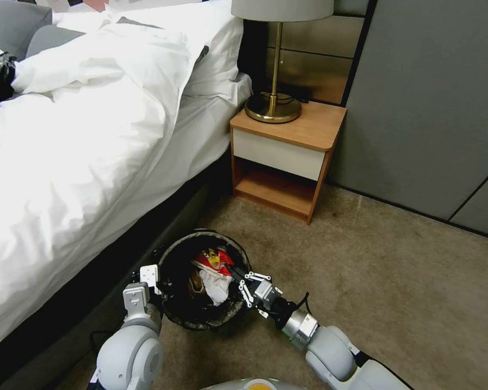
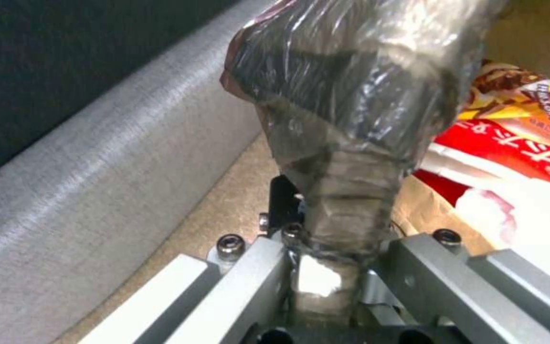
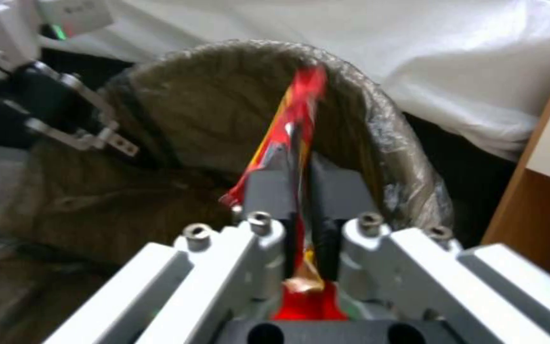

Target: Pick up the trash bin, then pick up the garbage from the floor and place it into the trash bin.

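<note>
The trash bin point(image 1: 185, 319), lined with a dark bag, hangs just above the carpet beside the bed. My left gripper point(image 1: 158, 283) is shut on its near-left rim; in the left wrist view the fingers point(image 2: 256, 267) clamp the bag-covered rim point(image 2: 351, 95). My right gripper point(image 1: 236, 274) reaches over the bin's right rim, shut on a red wrapper point(image 3: 297, 114) whose free end stands up between the fingers point(image 3: 265, 191). Inside the bin lies garbage: red-and-white wrappers point(image 1: 214, 260), a white tissue point(image 1: 217, 290), brown paper point(image 2: 425, 210) and a yellow wrapper point(image 2: 530, 105).
The bed with a white duvet point(image 1: 81, 135) and its dark base point(image 1: 146, 227) run along the left. A wooden nightstand point(image 1: 287, 157) with a brass lamp point(image 1: 274, 105) stands behind the bin. Grey wall panels point(image 1: 428, 108) close the right; open carpet point(image 1: 396, 271) lies between.
</note>
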Available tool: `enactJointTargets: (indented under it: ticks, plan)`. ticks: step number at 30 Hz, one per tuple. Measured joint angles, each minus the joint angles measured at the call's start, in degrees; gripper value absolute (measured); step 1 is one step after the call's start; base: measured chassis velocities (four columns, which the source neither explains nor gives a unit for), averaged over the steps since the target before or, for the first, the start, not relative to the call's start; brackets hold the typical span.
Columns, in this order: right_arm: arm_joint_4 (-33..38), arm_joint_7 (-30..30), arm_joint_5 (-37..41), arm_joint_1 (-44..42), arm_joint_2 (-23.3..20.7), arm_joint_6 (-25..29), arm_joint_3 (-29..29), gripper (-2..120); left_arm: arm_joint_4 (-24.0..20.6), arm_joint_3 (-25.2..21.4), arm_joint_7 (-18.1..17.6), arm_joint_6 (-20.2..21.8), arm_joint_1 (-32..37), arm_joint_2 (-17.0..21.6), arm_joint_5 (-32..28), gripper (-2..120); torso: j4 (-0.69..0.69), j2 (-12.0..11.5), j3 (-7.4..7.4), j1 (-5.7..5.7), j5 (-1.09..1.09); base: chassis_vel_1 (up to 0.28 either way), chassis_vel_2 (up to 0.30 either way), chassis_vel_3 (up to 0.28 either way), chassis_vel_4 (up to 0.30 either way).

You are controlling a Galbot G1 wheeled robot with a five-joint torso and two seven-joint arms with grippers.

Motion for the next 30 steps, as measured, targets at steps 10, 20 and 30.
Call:
enactJointTargets:
  ticks: [10,20,30]
  plan:
    - [-0.96,0.31,-0.29,1.71,-0.31,-0.67,-1.08,44,-1.36,0.21,-0.09,1.85,0.84,0.32,-1.38,0,0.01,0.0,0.0,0.0,0.01,0.0,0.0,0.0,0.0]
    - [-0.39,0.3,-0.65,2.05,-1.73,-0.81,-1.9,83,-2.17,0.37,-0.28,3.03,1.43,0.44,-1.92,0,0.0,0.0,0.0,0.0,0.01,0.0,0.0,0.0,0.0]
    - [7.73,2.01,-1.9,1.97,-0.78,0.08,-1.29,100,-2.58,0.4,0.41,4.1,2.7,0.81,-0.91,0,0.01,0.0,0.0,0.0,0.0,0.0,0.0,0.0,0.0]
